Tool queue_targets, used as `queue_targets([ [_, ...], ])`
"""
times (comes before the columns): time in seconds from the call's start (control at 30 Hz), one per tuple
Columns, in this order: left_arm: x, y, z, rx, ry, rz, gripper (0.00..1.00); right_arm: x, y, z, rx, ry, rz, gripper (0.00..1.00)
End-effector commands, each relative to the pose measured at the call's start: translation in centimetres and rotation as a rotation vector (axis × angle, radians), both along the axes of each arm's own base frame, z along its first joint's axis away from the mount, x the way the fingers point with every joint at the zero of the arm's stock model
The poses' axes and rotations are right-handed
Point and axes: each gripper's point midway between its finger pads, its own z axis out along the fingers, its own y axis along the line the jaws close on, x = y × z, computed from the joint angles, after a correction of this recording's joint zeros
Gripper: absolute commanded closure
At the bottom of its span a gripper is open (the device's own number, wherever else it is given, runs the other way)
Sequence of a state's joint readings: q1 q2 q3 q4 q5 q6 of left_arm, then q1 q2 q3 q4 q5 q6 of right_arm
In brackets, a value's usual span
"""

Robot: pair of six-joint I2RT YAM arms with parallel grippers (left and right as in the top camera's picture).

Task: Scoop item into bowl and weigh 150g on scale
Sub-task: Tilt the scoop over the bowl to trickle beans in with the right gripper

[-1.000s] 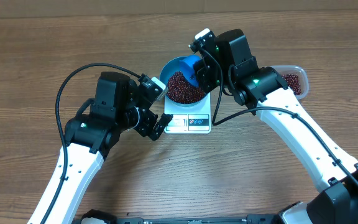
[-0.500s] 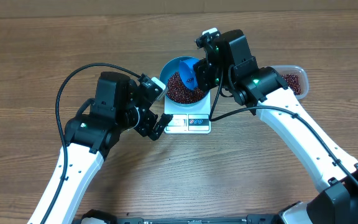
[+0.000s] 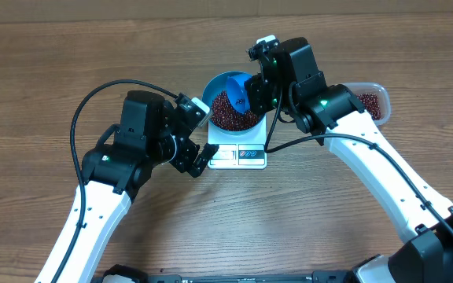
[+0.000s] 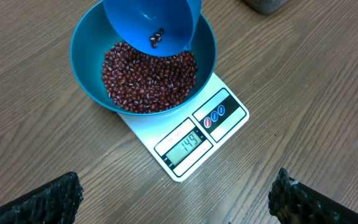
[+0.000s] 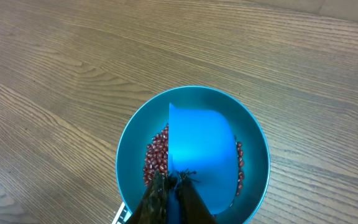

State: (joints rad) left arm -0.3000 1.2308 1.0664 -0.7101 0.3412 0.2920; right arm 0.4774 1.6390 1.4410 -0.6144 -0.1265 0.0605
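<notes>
**A:** Nearest first. What is the left claw doing?

**B:** The left gripper is spread wide and holds nothing; its two black fingers sit in the bottom corners of the left wrist view, well apart; it hangs over the bare wooden table, near the scale and not touching it.

**A:** Next out?

**B:** The scale is white and lies flat on the table; its display and buttons run along the edge facing that gripper; the display reads 149 (legible from the left wrist only).

**A:** And the bowl?

**B:** The bowl is teal and stands on the scale's far part; its rim overhangs the platform; the beans lie in a loose heap across its floor, dark red-brown.

**A:** Above it?

**B:** A bright blue scoop is tipped steeply over the bowl, its mouth turned toward the left arm; a few beans cling inside near its lower lip; I cannot tell whether that lip touches the heap.

**A:** What holds the scoop?

**B:** The right gripper is clamped tight on the scoop's handle; in the right wrist view its dark fingers meet at the bottom edge, directly over the bowl.

**A:** Farthest?

**B:** A clear tub sits to the right of the scale, apart from it, partly hidden behind the right arm; more beans show inside.
</notes>
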Motion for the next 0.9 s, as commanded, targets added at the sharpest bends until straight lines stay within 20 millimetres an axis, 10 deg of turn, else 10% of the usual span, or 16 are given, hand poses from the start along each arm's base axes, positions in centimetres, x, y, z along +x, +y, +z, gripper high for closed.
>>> queue_targets([
  [0.0, -0.1, -0.1, -0.4, -0.002, 0.008, -0.018, 0.01, 0.4, -0.1, 1.5, 0.022, -0.032, -0.014, 0.96],
  [0.87, -0.1, -0.1, -0.4, -0.002, 0.008, -0.018, 0.01, 1.2, -1.6, 1.2, -0.12, -0.11, -0.003, 0.96],
])
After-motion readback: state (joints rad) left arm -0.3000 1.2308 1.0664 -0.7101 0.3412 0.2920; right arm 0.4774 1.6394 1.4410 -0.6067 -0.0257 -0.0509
